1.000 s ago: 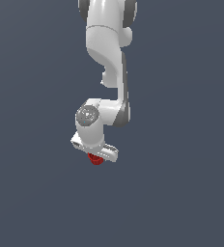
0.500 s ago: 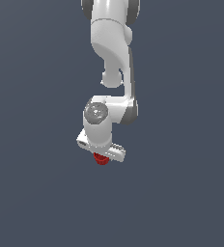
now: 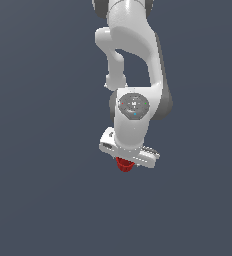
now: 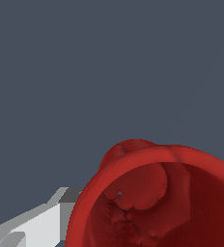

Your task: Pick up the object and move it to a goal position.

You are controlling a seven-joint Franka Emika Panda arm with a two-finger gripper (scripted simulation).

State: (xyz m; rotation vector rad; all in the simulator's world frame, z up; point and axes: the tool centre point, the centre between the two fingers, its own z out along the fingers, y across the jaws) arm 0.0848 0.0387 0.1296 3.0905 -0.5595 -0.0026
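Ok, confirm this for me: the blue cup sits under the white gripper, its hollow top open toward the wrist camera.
Wrong on the colour only. The cup is bright red, not blue, as the wrist view shows close up. The rest stands: it sits under the white gripper, hollow top open toward the wrist camera.

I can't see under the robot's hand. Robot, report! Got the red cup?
Hand over the red cup, cup tucked right beneath it. Grip not visible, cannot confirm closed. Cup's hollow top takes up the lower right of the wrist view. Nothing else in sight around it.
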